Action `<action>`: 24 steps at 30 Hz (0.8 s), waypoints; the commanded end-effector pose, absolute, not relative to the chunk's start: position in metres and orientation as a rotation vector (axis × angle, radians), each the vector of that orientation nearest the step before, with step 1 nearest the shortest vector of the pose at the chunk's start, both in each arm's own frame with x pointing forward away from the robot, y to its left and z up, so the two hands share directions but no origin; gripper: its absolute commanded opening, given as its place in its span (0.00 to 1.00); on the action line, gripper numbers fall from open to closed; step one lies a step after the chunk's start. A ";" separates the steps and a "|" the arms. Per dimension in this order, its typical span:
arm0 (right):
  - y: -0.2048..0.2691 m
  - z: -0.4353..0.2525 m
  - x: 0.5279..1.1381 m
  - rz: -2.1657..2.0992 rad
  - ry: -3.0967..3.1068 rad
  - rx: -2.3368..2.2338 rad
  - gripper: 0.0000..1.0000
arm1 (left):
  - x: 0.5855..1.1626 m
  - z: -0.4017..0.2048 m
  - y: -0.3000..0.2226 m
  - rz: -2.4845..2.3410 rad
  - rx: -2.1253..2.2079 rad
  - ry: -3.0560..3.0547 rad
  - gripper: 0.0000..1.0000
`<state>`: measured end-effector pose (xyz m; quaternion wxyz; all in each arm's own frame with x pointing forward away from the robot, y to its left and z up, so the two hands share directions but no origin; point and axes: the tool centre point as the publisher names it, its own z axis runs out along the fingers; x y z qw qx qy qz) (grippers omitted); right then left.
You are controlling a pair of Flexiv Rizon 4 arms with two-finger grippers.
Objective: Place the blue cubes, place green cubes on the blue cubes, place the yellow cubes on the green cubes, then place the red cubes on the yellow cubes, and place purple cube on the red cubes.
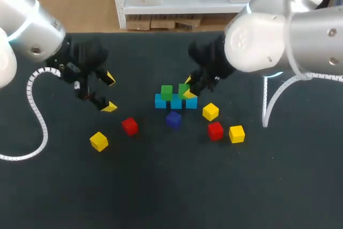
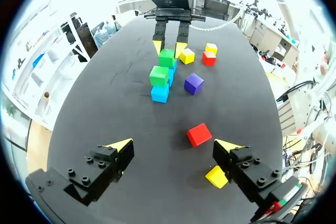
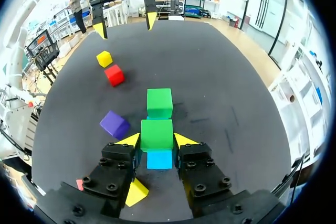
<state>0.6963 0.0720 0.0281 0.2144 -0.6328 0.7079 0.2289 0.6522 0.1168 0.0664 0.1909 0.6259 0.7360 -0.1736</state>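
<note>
The right tool is clamped on a green cube, with one yellow tip on each side of it. This green cube sits on top of the blue cubes, which lie in a row in the middle of the desk. A second green cube sits on the same row, just beside the first one.

The purple cube lies on the desk near the row, not touching it. On the right side of the row lie a yellow cube, a red cube and a corner yellow cube, all near each other.

The left tool hangs over the left side of the desk. Its fingers are wide apart and nothing is between them. Near it lie a left red cube and a left yellow cube, both flat on the desk and apart from each other.
</note>
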 end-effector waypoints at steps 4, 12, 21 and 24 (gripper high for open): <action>0.070 0.028 0.694 0.631 1.968 -1.750 0.00 | 0.652 0.066 0.118 -0.491 1.758 2.060 1.00; 0.068 0.026 0.694 0.638 1.968 -1.748 0.00 | 0.652 0.066 0.118 -0.491 1.758 2.060 1.00; 0.068 0.024 0.694 0.645 1.973 -1.747 0.00 | 0.652 0.066 0.118 -0.491 1.758 2.060 1.00; 0.068 0.024 0.695 0.645 1.972 -1.747 0.00 | 0.652 0.066 0.118 -0.491 1.758 2.060 1.00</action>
